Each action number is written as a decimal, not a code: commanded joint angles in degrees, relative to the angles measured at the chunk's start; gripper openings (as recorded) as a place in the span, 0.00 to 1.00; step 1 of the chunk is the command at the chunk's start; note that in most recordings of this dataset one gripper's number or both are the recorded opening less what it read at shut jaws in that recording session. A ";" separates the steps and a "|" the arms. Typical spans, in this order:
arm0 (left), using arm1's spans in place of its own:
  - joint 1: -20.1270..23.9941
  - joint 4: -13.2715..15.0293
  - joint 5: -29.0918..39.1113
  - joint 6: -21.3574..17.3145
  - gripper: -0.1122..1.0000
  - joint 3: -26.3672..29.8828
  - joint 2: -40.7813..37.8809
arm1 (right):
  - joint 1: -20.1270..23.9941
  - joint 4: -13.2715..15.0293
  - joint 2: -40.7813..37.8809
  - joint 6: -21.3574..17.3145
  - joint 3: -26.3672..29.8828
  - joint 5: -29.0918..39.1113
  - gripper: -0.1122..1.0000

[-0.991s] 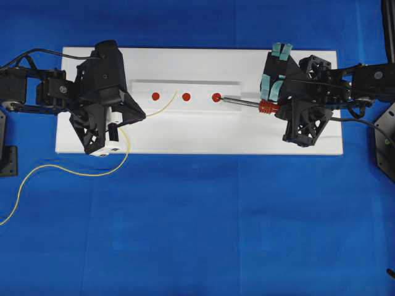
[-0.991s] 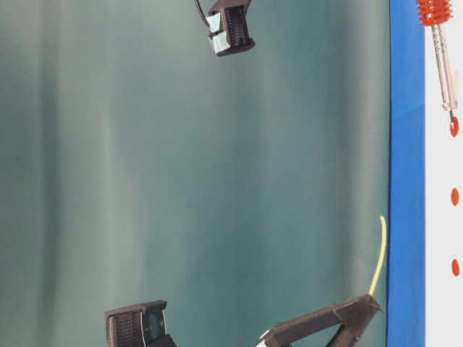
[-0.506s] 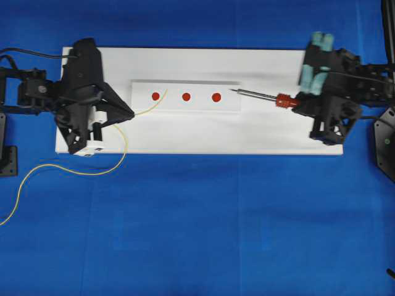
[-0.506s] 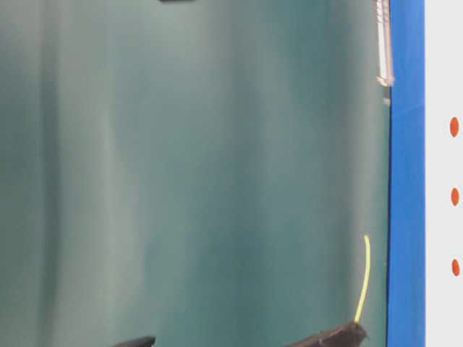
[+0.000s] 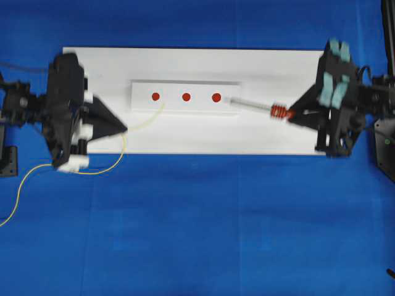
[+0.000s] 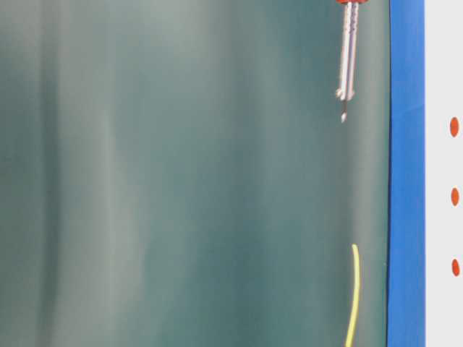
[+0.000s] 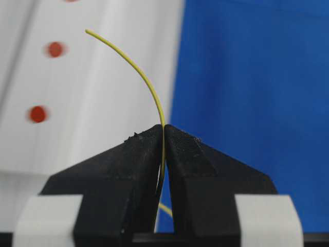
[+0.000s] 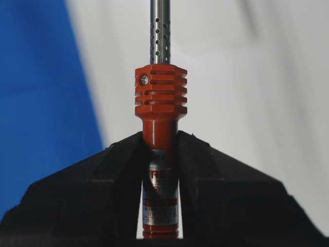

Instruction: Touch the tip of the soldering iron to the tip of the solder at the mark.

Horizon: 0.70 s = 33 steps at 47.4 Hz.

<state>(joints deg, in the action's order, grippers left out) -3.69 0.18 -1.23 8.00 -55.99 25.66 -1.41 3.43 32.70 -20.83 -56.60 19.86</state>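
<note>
Above the white board (image 5: 185, 139), off the right end of the raised strip (image 5: 185, 105) with its three red marks (image 5: 186, 97), my iron (image 5: 253, 106) hangs level, tip aimed at the nearest mark but short of it. My right claw (image 8: 160, 154) is clamped hard on the red-orange handle; my left claw (image 7: 163, 135) is pinched shut on the solder (image 7: 139, 72), whose free end curves toward the strip's left end, well apart from the iron.

Risk, as I judge it: the solder is thin and springy, so its tip may wander off the mark, or the iron may simply push it aside. The iron's perforated silver shaft narrows to a dark point; the yellow solder trails in loose loops over the blue cloth (image 5: 197, 234).
</note>
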 commanded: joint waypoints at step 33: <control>-24.26 -0.09 -17.05 -0.18 0.13 -1.32 -15.29 | 22.32 -3.34 -23.64 -2.64 4.92 -17.05 0.16</control>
<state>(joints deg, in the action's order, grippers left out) -27.60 0.18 -16.52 8.00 -58.54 12.39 20.65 1.14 11.16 -23.47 -52.91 4.83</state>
